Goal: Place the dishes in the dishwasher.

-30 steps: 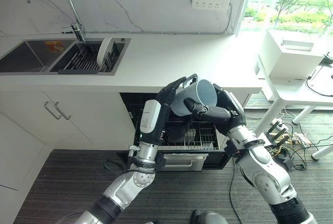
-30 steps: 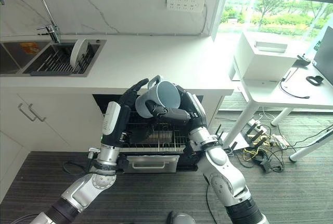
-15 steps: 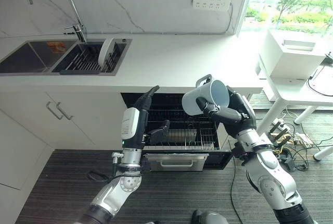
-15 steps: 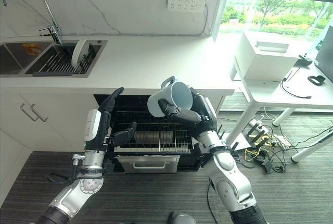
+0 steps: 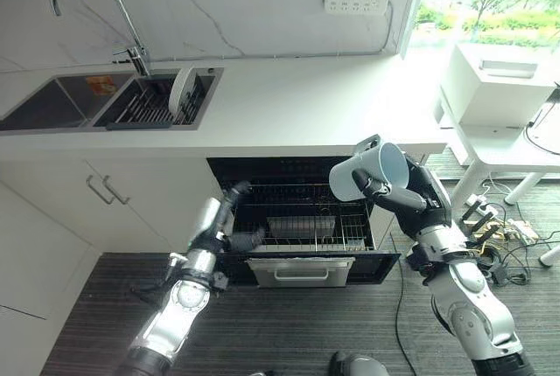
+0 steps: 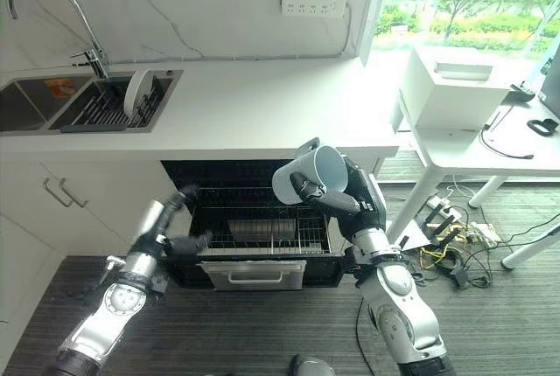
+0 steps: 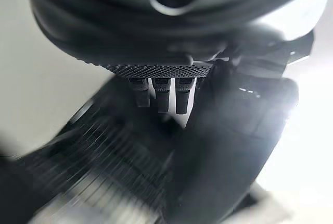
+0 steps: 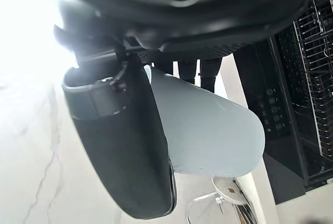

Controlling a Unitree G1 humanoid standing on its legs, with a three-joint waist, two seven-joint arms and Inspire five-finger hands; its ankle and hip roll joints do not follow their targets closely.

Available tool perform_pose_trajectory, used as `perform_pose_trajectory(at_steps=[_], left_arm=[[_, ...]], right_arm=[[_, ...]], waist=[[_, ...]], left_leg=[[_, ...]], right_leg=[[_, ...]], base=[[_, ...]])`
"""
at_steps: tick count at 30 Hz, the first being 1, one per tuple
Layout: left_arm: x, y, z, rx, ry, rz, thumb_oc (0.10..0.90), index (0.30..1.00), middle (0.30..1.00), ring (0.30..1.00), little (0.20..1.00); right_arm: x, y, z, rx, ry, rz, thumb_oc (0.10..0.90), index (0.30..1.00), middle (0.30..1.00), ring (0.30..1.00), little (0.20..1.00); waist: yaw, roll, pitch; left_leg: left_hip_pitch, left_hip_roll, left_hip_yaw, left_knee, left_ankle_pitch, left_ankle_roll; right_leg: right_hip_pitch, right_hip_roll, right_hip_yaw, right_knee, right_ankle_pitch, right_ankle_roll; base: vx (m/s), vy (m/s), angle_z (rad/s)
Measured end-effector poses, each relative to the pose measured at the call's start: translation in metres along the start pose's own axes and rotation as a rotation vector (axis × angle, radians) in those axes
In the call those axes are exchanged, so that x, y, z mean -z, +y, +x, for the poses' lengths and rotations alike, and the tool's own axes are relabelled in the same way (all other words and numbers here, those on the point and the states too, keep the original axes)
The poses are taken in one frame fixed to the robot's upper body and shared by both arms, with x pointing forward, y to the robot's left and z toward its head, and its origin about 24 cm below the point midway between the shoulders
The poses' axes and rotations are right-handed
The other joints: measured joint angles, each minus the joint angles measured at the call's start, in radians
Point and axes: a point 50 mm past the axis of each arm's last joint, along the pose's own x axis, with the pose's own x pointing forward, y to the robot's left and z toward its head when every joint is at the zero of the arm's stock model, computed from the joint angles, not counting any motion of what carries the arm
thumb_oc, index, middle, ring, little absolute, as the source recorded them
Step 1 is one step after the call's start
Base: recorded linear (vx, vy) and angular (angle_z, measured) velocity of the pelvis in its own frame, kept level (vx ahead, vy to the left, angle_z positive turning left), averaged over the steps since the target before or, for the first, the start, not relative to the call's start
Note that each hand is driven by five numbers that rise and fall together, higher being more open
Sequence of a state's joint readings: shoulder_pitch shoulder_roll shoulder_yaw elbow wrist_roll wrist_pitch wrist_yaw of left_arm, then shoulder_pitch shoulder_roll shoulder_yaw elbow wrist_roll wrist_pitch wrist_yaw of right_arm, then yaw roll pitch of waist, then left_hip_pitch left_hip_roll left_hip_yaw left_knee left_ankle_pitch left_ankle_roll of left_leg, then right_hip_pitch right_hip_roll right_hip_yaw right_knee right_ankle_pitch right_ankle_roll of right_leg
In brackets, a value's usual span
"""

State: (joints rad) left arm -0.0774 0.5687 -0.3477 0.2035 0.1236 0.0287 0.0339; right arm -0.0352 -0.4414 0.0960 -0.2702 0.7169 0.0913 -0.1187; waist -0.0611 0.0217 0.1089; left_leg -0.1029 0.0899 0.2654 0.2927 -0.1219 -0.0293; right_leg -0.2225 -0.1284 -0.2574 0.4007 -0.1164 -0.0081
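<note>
My right robot hand point(image 5: 411, 197) is wrapped around a pale blue-grey mug point(image 5: 369, 172), tipped on its side in the air above the right end of the pulled-out dishwasher rack point(image 5: 302, 229); most of the fingers are hidden behind it. My left robot hand point(image 5: 229, 227) sits by the rack's left edge, fingers loosely extended and holding nothing. A light grey dish point(image 5: 300, 226) lies in the rack, hard to make out. On the worktop point(image 5: 289, 100), a white plate point(image 5: 180, 87) stands upright in the sink's drainer point(image 5: 144, 107).
</note>
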Motion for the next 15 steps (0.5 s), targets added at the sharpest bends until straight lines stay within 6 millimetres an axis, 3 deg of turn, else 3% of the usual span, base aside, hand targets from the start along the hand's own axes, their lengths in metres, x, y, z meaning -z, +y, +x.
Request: perform_pose_trajectory(at_steps=[3, 12, 15], left_arm=[[0.018, -0.011, 0.006, 0.243, 0.153, 0.102, 0.800, 0.900, 0.900, 0.900, 0.900], [0.016, 0.011, 0.030, 0.286, 0.268, 0.227, 0.800, 0.900, 0.900, 0.900, 0.900], [0.032, 0.013, 0.032, 0.281, 0.348, 0.255, 0.800, 0.900, 0.900, 0.900, 0.900]], right_arm=[[0.000, 0.000, 0.001, -0.014, 0.014, -0.017, 0.400, 0.300, 0.300, 0.300, 0.300], [0.002, 0.002, 0.004, -0.046, 0.042, -0.041, 0.400, 0.300, 0.300, 0.300, 0.300], [-0.003, 0.006, 0.009, -0.067, 0.026, -0.044, 0.400, 0.300, 0.300, 0.300, 0.300]], waist=[[-0.029, 0.009, 0.000], [-0.056, 0.024, 0.000], [-0.085, 0.025, 0.000]], left_leg=[[0.002, 0.000, 0.005, -0.001, 0.005, -0.008], [0.020, 0.009, 0.030, -0.009, 0.005, -0.007], [0.026, 0.014, 0.035, -0.014, 0.003, -0.009]], right_leg=[[-0.005, 0.001, 0.003, 0.002, 0.000, -0.001], [-0.006, 0.015, 0.028, 0.001, 0.002, -0.001], [-0.006, 0.023, 0.034, -0.002, 0.002, -0.001]], base=[[-0.04, 0.036, -0.04], [-0.01, 0.002, -0.09], [0.00, -0.003, -0.08]])
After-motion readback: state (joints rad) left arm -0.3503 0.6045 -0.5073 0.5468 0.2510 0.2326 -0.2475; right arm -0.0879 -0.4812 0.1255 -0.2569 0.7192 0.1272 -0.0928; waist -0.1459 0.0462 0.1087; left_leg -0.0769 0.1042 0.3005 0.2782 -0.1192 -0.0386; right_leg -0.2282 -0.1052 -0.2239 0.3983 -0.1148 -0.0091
